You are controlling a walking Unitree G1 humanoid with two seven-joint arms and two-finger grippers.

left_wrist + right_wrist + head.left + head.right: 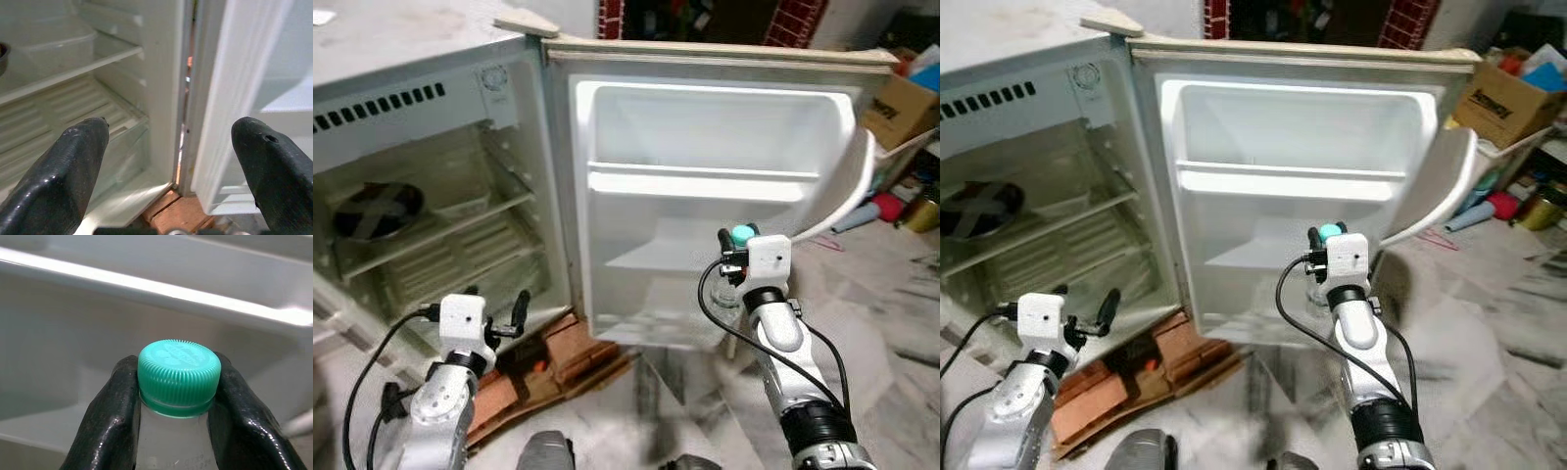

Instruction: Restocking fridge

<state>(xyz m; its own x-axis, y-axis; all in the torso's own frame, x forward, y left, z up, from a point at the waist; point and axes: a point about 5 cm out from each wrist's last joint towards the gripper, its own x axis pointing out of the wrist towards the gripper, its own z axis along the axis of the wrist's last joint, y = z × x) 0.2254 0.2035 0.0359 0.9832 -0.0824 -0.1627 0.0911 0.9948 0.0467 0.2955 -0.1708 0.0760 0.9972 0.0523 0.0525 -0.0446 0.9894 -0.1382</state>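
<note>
Clear plastic bottle (176, 431) with ribbed teal cap (178, 369), upright, clamped at the neck just under the cap between the two black fingers (110, 421) of the right gripper (736, 257). Held in front of the open fridge door (705, 196), at the level of the lower part of the door's inner liner, below the white door shelf (700, 181); bottom of bottle seen faintly beneath the gripper, near the lowest door ledge, contact with it cannot be told. Pale liner and shelf rail behind the cap in the right wrist view. Left gripper (504, 318) low, before the bottom of the fridge cabinet (431, 196), fingers (63, 166) spread wide apart, nothing between them; pointed toward the hinge gap between cabinet and door. Inside cabinet: wire-ribbed lower shelf (58, 127), upper shelf with a translucent tub (460, 204) and a dark round dish (377, 211) to its left. Fridge resting on reddish bricks (573, 352) and flattened cardboard (509, 401). Curved white panel (847, 186) standing off the door's far edge on the robot's right. Cardboard box (899, 108) and coloured clutter beyond it. Marbled pale floor (881, 323) underfoot.
</note>
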